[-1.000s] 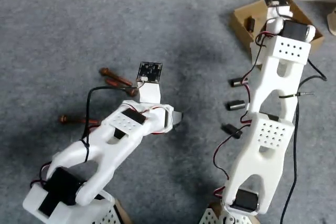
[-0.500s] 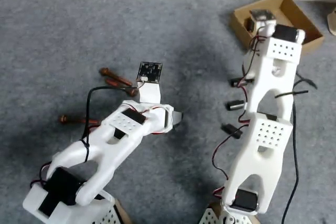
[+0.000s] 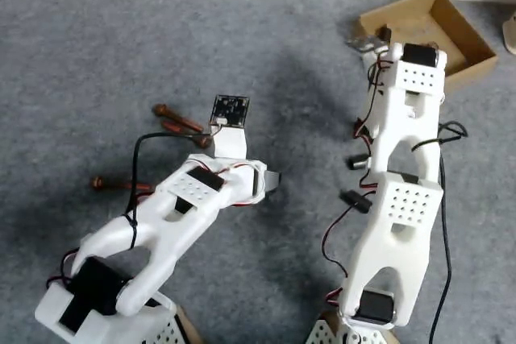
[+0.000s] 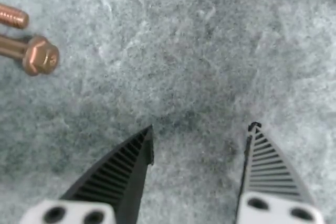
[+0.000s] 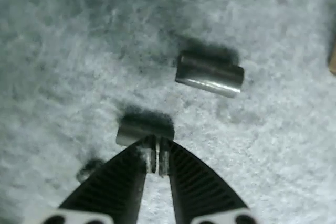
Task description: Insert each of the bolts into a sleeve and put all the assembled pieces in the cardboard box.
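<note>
Three copper bolts lie at the table's left: two together [image 3: 179, 121] and one apart [image 3: 121, 184]. A bolt head [image 4: 40, 56] lies off to one side of my left gripper [image 4: 202, 128], which is open over bare carpet [image 3: 271, 180]. Three dark metal sleeves [image 3: 359, 163] lie in a row beside the right arm. My right gripper [image 5: 157, 157] is shut with nothing in it, its tips just short of one sleeve [image 5: 144, 128]. A second sleeve [image 5: 209, 74] lies farther off. The cardboard box [image 3: 451, 38] stands at the back right with a dark piece [image 3: 385, 35] inside.
Grey carpet covers the table. The right arm's upper links [image 3: 407, 110] hang over the sleeve row and hide parts of it. Its cables [image 3: 442, 199] trail along its side. Open carpet lies between the two arms and at the back left.
The right arm has drawn back from over the cardboard box toward the row of sleeves. The left arm has not moved.
</note>
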